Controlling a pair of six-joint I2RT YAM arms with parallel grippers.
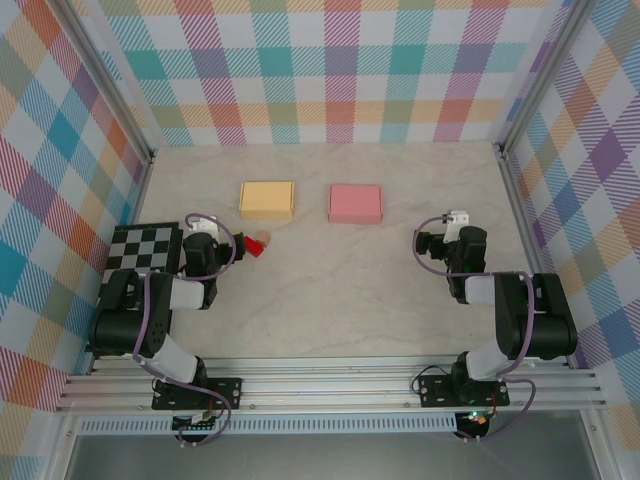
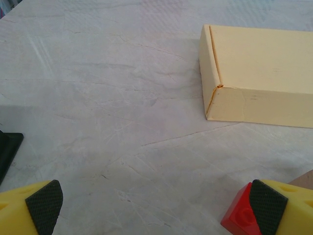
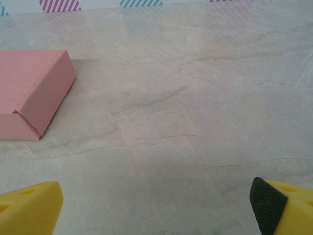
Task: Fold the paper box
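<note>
You are looking down into a work cell with plaid walls (image 1: pixel 340 70) in many colours on three sides. A pale marbled table (image 1: pixel 330 310) forms the floor. Two black arms are bolted at its near edge: the left arm (image 1: pixel 150 310) and the right arm (image 1: pixel 520 320).

A black-and-white checkerboard (image 1: pixel 145 247) lies flat at the table's left edge, just beside the left arm's wrist.

Two closed boxes lie flat side by side, a little apart, toward the far wall. The yellow paper box (image 1: pixel 267 199) is on the left, ahead of the left arm. The pink paper box (image 1: pixel 356 203) is on the right, nearer the table's middle and ahead and to the left of the right arm.

The left gripper (image 2: pixel 155 204) is spread wide and holds nothing. The yellow box sits ahead of it and to its right. The right gripper (image 3: pixel 156 198) is also spread wide and empty, over bare table.

A small red block (image 2: pixel 238 216) lies just beside the left gripper's right fingertip. You cannot tell whether they touch.
</note>
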